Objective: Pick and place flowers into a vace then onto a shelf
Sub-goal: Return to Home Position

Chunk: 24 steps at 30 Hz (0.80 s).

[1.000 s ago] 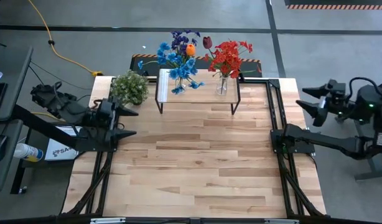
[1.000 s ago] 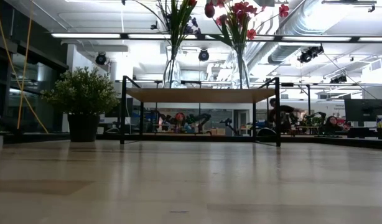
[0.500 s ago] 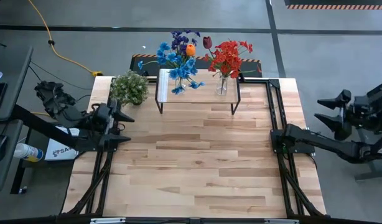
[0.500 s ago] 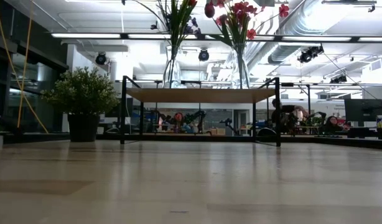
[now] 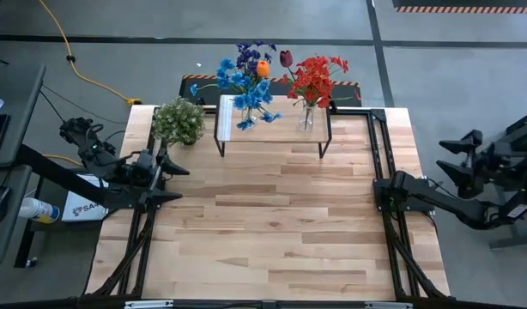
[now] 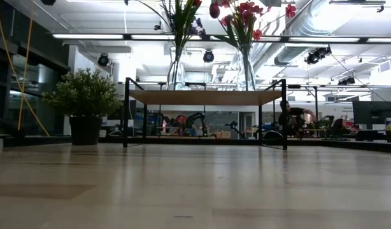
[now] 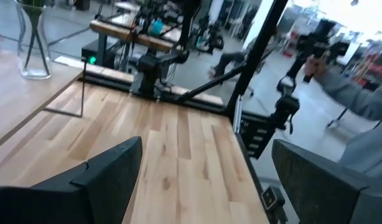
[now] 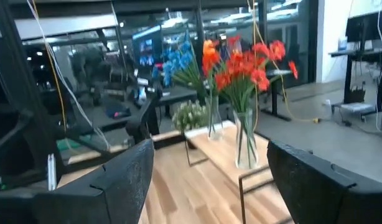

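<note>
The shelf (image 5: 274, 130) stands at the table's far edge on thin black legs, its light wood top (image 6: 205, 97) bearing two glass vases. One vase (image 5: 246, 114) holds the blue, purple and orange flowers (image 5: 246, 77). The other vase (image 5: 306, 118) holds the red and maroon flowers (image 5: 313, 77). My left gripper (image 5: 175, 182) is open at the table's left edge, near the potted plant. My right gripper (image 5: 454, 158) is open beyond the table's right edge. The left wrist view shows open fingers (image 7: 203, 180) over bare planks; the right wrist view looks past open fingers (image 8: 206, 180) at the red flowers (image 8: 241, 65).
A bushy potted plant (image 5: 179, 120) stands on the table left of the shelf, close to my left gripper. Black frame rails (image 5: 385, 163) run along the table's left and right sides. A wide stretch of bare planks (image 5: 272, 223) lies in front of the shelf.
My right gripper has drawn back to the right, away from the table, and a little toward the near side. My left gripper has shifted slightly toward the near edge. The flowers, vases and shelf have stayed put.
</note>
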Each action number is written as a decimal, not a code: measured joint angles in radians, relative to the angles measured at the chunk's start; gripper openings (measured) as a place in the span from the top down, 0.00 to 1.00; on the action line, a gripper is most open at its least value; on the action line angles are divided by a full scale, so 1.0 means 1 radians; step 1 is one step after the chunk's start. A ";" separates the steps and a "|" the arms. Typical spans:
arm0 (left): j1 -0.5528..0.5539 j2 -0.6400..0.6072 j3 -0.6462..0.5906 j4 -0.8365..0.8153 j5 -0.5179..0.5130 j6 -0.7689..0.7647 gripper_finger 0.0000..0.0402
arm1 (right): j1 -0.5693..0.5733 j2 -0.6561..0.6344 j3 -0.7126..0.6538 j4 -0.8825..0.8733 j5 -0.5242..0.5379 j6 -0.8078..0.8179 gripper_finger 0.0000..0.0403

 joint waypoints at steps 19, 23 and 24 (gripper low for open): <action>0.001 -0.122 -0.330 0.412 0.009 0.112 0.03 | -0.001 -0.004 -0.416 0.451 -0.058 -0.004 0.25; 0.001 -0.121 -0.386 0.503 0.011 0.129 0.03 | -0.002 -0.004 -0.490 0.540 -0.063 0.005 0.25; 0.001 -0.121 -0.400 0.518 0.012 0.130 0.03 | -0.002 -0.004 -0.506 0.556 -0.064 0.008 0.25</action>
